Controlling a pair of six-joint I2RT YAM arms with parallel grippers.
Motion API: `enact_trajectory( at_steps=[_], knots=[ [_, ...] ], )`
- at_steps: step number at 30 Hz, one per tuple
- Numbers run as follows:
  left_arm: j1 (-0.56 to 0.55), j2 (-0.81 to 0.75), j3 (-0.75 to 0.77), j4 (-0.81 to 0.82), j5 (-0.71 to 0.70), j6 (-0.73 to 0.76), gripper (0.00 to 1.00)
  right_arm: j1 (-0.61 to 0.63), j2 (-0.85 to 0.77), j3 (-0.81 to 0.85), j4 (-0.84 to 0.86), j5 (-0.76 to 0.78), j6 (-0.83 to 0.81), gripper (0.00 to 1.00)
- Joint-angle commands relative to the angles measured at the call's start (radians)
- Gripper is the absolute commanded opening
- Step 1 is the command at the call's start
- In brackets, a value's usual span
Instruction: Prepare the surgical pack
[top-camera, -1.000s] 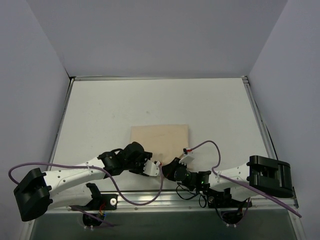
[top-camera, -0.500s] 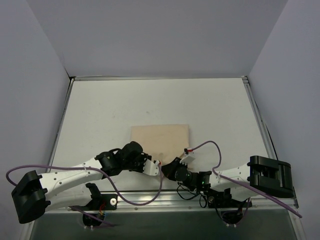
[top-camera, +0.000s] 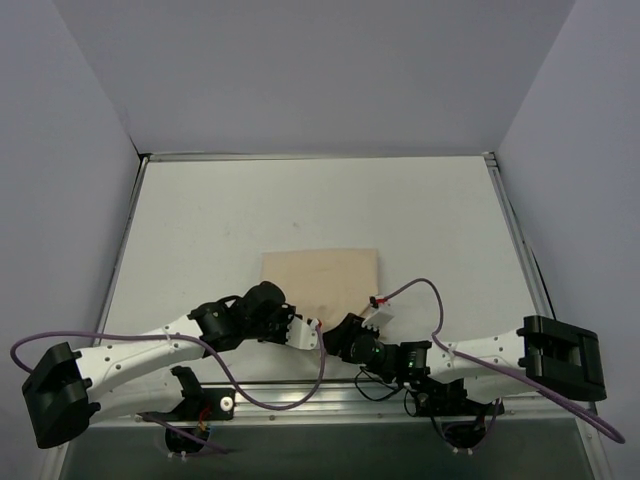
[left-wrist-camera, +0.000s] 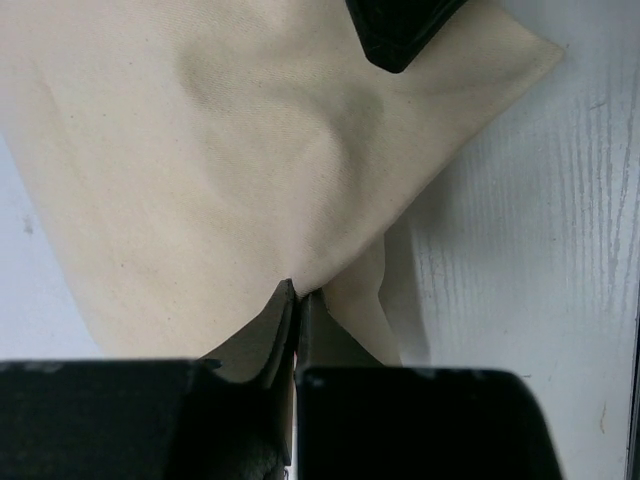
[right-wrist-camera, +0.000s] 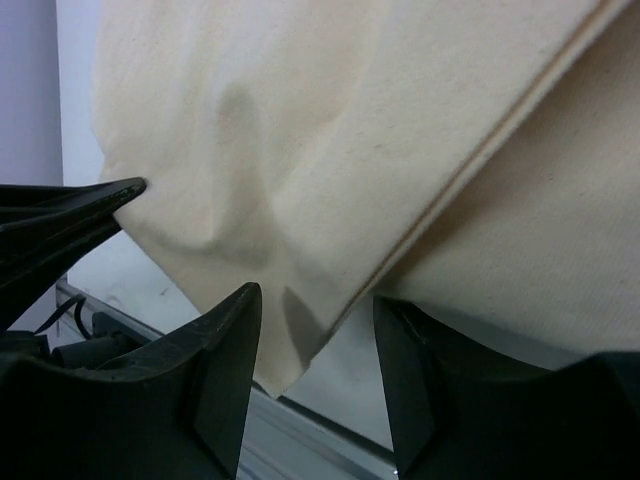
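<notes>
Surgical pack (top-camera: 320, 279): a flat beige rectangular bundle lying on the white worktop (top-camera: 220, 215), centred and towards the near edge. Only cloth shows; anything under the folds is covered. In the top view both wrists overlap the pack's near edge, so that edge and the grip points cannot be read there. The wrist views crop the cloth on some sides. Left arm (top-camera: 140, 352) reaches low across the worktop from the near left, stretched towards the centre. Right arm (top-camera: 490, 350) lies likewise from the near right, so the two wrists meet just beside each other at the near edge of the pack. Left claw (left-wrist-camera: 296, 297): clenched, fingertips pressed together on a small pinch of cloth, which rises into a soft ridge just above them. Right claw (right-wrist-camera: 315, 350): released, fingers standing apart with a loose cloth corner hanging in the gap; contact with either finger is unclear. A dark tip of the other claw intrudes at the edge of each wrist view. Purple cables (top-camera: 270, 402) loop from both arms, one arching beside the pack's right near corner.
</notes>
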Motion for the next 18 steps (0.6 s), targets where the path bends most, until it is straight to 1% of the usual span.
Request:
enact_trajectory(
  at_steps=[1, 3, 4, 5, 7, 10, 11, 12, 13, 14, 16, 18],
  knots=[
    [-0.002, -0.052, 0.042, 0.019, 0.007, 0.003, 0.02, 0.037, -0.095, 0.093, -0.28, 0.078, -0.005, 0.45],
    [-0.004, -0.054, 0.039, 0.008, 0.01, 0.01, 0.02, 0.049, -0.115, 0.181, -0.388, 0.087, -0.025, 0.44],
    [-0.004, -0.052, 0.038, 0.008, 0.01, 0.011, 0.02, 0.055, -0.115, 0.211, -0.475, 0.093, -0.048, 0.43],
    [-0.004, -0.052, 0.035, 0.01, 0.01, 0.011, 0.02, 0.057, -0.112, 0.265, -0.51, 0.092, -0.06, 0.42],
    [-0.005, -0.056, 0.033, 0.016, 0.015, 0.007, 0.02, 0.058, -0.106, 0.3, -0.559, 0.08, -0.08, 0.36],
    [-0.004, -0.06, 0.036, 0.021, 0.01, 0.004, 0.02, 0.058, -0.116, 0.29, -0.542, 0.057, -0.064, 0.19],
    [-0.004, -0.06, 0.036, 0.022, 0.009, 0.004, 0.02, 0.058, -0.133, 0.273, -0.519, 0.038, -0.05, 0.11],
    [-0.004, -0.06, 0.039, 0.024, 0.006, 0.003, 0.02, 0.058, -0.139, 0.232, -0.493, 0.029, -0.042, 0.07],
    [-0.004, -0.059, 0.041, 0.022, 0.007, 0.004, 0.02, 0.058, -0.15, 0.212, -0.435, 0.017, -0.033, 0.06],
    [-0.004, -0.06, 0.042, 0.019, 0.007, 0.004, 0.02, 0.055, -0.164, 0.196, -0.415, 0.006, -0.021, 0.05],
    [-0.004, -0.06, 0.039, 0.018, 0.001, 0.007, 0.02, 0.057, -0.175, 0.181, -0.418, -0.003, -0.013, 0.05],
    [-0.004, -0.059, 0.035, 0.021, -0.005, 0.014, 0.02, 0.057, -0.182, 0.19, -0.48, -0.011, -0.008, 0.13]
  ],
)
